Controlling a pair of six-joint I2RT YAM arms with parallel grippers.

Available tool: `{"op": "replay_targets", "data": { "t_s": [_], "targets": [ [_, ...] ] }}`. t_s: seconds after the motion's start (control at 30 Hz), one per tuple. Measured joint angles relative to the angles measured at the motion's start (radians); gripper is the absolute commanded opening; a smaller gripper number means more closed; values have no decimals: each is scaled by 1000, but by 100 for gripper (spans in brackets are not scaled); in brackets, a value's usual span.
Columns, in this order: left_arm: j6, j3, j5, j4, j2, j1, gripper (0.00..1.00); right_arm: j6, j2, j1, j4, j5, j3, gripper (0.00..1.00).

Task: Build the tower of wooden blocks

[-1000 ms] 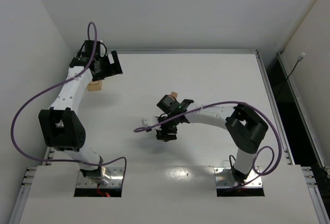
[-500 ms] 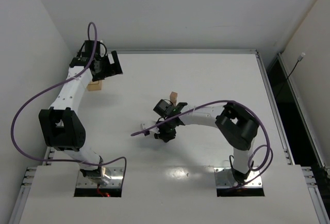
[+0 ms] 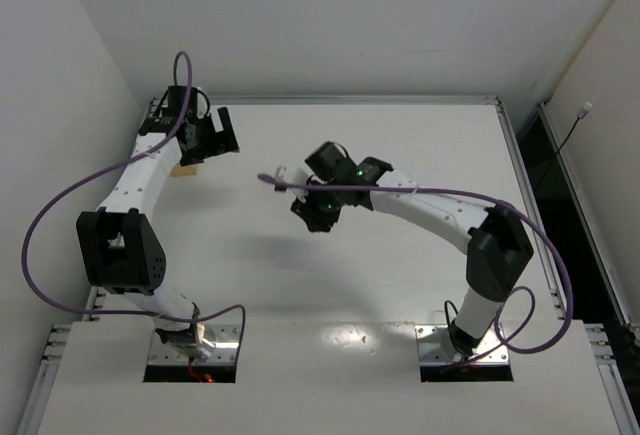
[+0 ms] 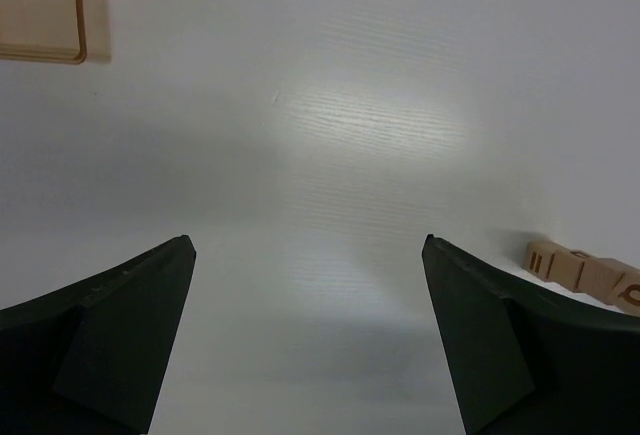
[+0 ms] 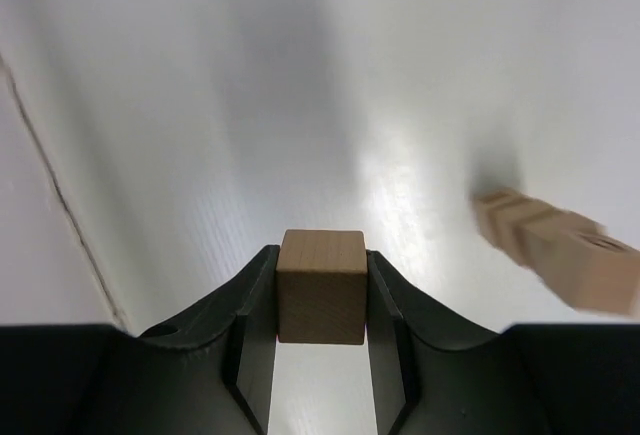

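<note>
Tower: we are seeing a one-cube-wide stack (image 5: 555,247) in the right wrist view. It is showing blurred and slanted there, so we are not telling its cubes apart or counting them.
Tower, other views: in the left wrist view part of it is peeking past one finger, with dark marks on two faces and its far end cut off. From above, the right arm (image 3: 430,210) is hiding it.
Held cube: a plain tan held cube (image 5: 321,285) is hanging to the left of the tower, clearly apart from it, above the white table (image 3: 400,295).
Right gripper: the right gripper (image 5: 320,265) is clamping the held cube from both sides.
Left gripper: the left gripper (image 4: 306,243) is standing wide apart with nothing between its fingers, well away from the tower.
Wooden tray: a rimmed wooden tray is lying far from the tower, and the frame's corner is cutting it off.
</note>
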Motion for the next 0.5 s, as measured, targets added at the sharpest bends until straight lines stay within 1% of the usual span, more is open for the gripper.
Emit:
{"op": "replay_targets", "data": {
  "t_s": [0.13, 0.23, 0.33, 0.5],
  "targets": [
    [-3, -23, -5, 0, -5, -8, 96, 155, 12, -45, -113, 83, 222, 0],
    [-6, -25, -6, 2, -16, -13, 96, 235, 42, -77, -169, 147, 333, 0],
    [-7, -25, -14, 8, -38, -17, 96, 306, 70, -114, -212, 209, 388, 0],
    [-6, -25, -27, 17, -58, -20, 96, 407, 138, -174, -245, 248, 410, 0]
  ]
}}
